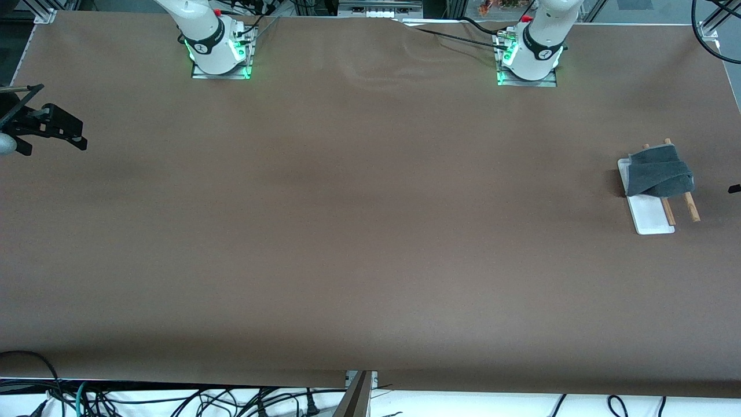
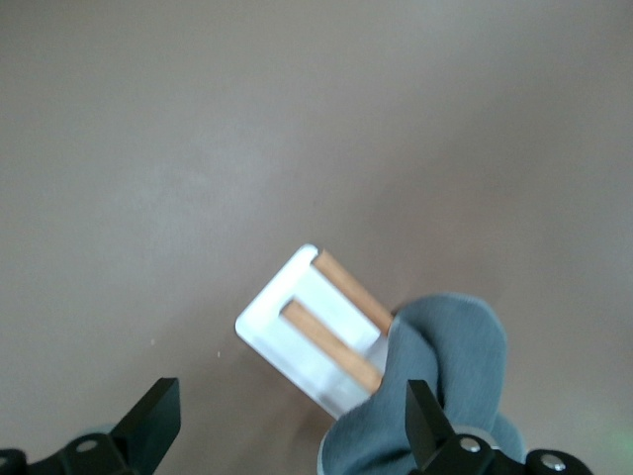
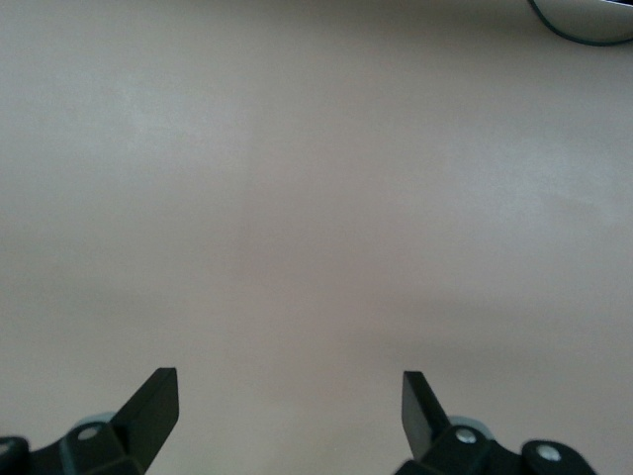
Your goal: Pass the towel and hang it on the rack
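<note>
A: Near the table's (image 1: 347, 231) edge at the left arm's end: rack (image 1: 653, 215) with towel (image 1: 660, 172) draped over both rods, grey side out, bunched at the rod ends farther from the front camera.
B: Left gripper (image 2: 287, 421)?
A: Above the rack, fingers spread wide, nothing between them, towel just under one fingertip.
B: Right gripper (image 3: 289, 414)?
A: Over bare table by the edge at the right arm's end, fingers apart, holding nothing, waiting.
</note>
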Controlling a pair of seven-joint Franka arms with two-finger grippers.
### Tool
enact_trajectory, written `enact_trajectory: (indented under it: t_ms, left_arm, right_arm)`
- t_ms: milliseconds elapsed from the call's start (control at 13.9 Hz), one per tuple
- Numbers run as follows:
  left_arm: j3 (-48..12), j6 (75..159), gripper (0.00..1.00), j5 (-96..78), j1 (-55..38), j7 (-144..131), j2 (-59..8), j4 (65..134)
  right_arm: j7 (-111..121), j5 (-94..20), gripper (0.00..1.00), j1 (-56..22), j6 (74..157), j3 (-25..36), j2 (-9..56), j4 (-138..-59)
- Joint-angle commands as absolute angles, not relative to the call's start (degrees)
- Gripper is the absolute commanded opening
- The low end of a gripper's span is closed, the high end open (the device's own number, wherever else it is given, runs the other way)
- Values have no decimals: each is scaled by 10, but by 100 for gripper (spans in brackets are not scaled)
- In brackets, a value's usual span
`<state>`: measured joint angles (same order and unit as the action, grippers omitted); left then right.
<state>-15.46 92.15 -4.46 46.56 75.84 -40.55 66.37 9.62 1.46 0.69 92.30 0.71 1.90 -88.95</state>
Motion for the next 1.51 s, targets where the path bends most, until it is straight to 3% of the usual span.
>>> enact_trajectory:
  t_ms: [0, 72, 288, 575, 719, 1007, 1438]
  left_arm:
    - [-151, 906, 100, -42, 454, 730, -393, 661]
    - [-118, 918, 100, -42, 373, 618, -267, 773]
    - [-87, 919, 100, -42, 333, 590, -233, 798]
    - [-46, 963, 100, -42, 257, 491, -129, 920]
    - [10, 967, 100, -42, 180, 446, -102, 946]
    - [12, 967, 100, -40, 132, 290, -42, 1004]
    - [-21, 962, 100, -40, 92, 121, -30, 998]
  right_arm:
    - [93, 7, 100, 12, 913, 4, 17, -882]
    - [92, 7, 100, 11, 920, 2, 17, -881]
    - [93, 9, 100, 5, 921, -5, 18, -881]
    - [72, 8, 100, 1, 929, -5, 4, -883]
    - [71, 9, 100, 1, 932, -5, 2, -887]
    - [31, 8, 100, 2, 930, -18, -14, -897]
    - [29, 6, 100, 10, 932, -22, -21, -911]
